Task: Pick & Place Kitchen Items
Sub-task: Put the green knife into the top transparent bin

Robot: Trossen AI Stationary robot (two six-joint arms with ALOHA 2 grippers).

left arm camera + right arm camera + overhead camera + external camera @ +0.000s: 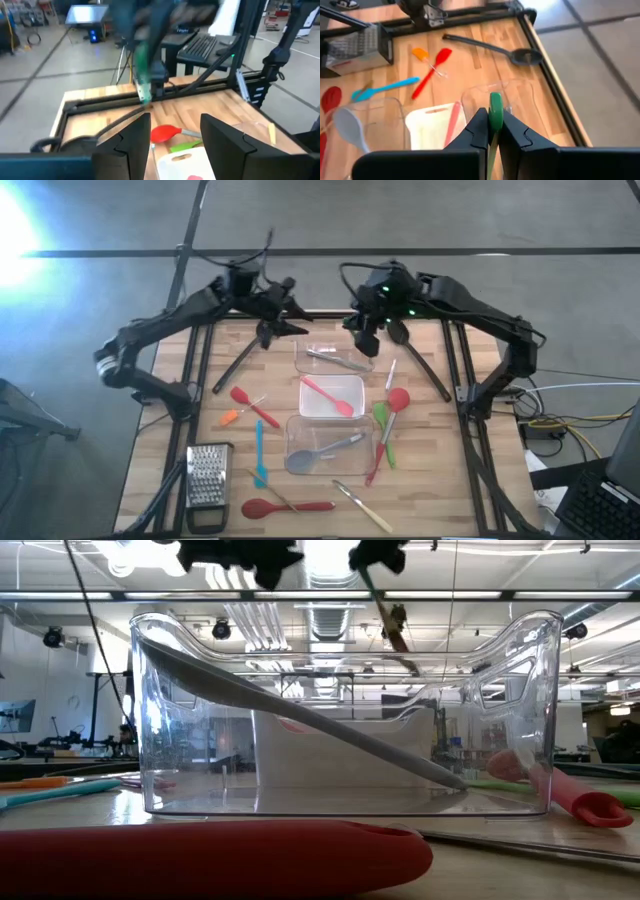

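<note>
Your right gripper (494,131) was clamped on a green tool (495,111), held above the far tub (334,356) near the table's back edge. Your left gripper (175,137) hovered beside it, fingers apart (nothing between them).

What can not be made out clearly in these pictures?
1. Right wrist view: the green tool's working end, hidden behind the right gripper, which is shut on it.
2. Low view: most of the table, hidden by the near tub and a red spoon; both grippers are cut off by the top edge.
3. High view: the far tub's contents, too small to name.
</note>
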